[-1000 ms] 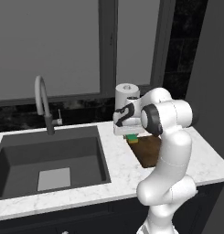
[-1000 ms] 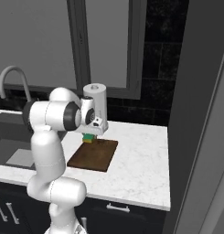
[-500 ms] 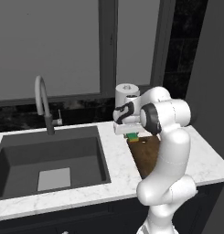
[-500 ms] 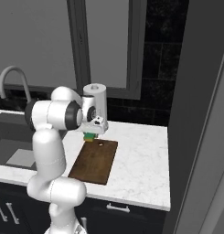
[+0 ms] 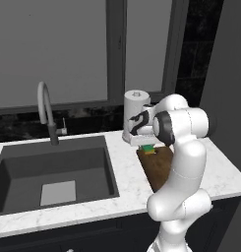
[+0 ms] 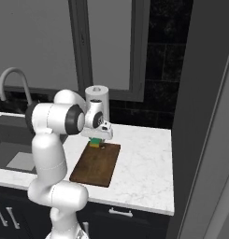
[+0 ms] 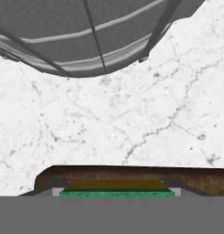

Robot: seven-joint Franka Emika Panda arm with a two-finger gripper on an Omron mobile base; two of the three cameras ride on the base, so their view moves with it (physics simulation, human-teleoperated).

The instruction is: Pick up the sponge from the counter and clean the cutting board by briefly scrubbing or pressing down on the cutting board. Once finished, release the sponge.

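Observation:
The green-and-yellow sponge (image 5: 149, 148) (image 6: 95, 142) is held in my gripper (image 5: 145, 142) (image 6: 98, 136), which is shut on it from above. It rests at the far end of the dark brown cutting board (image 5: 160, 169) (image 6: 96, 164), low on the wood or just above it. The board lies lengthwise on the white marble counter (image 5: 127, 172) (image 6: 144, 163). In the hand view the sponge (image 7: 117, 193) is a thin green strip at the bottom, with the board's rounded far edge (image 7: 131, 175) just beyond it and the counter (image 7: 131, 114) past that.
A tall white-grey canister (image 5: 135, 112) (image 6: 97, 101) stands just behind the board; its base (image 7: 86, 36) fills the top of the hand view. The dark sink (image 5: 53, 167) and curved faucet (image 5: 45, 110) lie to the left. A dark wall (image 6: 204, 116) rises to the right.
My gripper, holding the sponge, has slid slightly to the right along the board's far end. The board's near end appears to have come down onto the counter since the earliest frame.

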